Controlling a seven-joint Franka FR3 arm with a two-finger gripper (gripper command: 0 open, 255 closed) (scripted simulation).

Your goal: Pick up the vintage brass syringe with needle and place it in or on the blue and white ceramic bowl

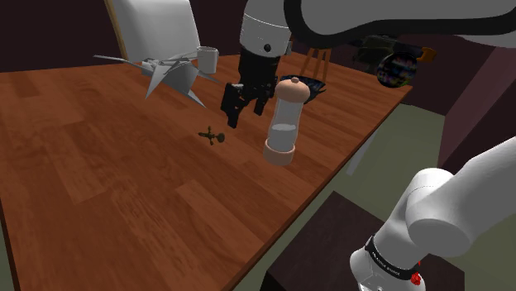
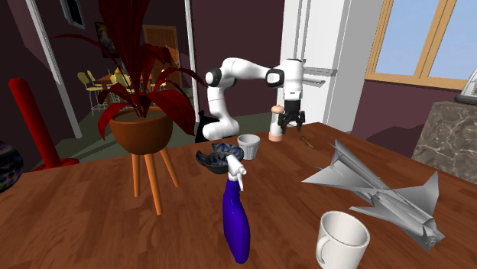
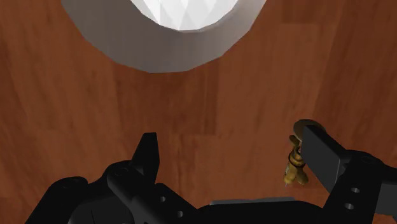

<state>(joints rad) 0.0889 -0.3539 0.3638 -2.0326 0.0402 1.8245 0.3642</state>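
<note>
Spread wide and empty, the end effector [image 1: 246, 109] should shift until the small syringe [image 3: 294, 162], seemingly under one jaw, lies centred between both, before descending toward the surface [image 1: 99, 165].

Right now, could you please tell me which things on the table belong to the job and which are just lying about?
For the job: golden syringe, blue and white bowl, open hand.

Lying about: grinder, grey model jet, white mug, small cup, blue spray bottle, potted plant.
</note>
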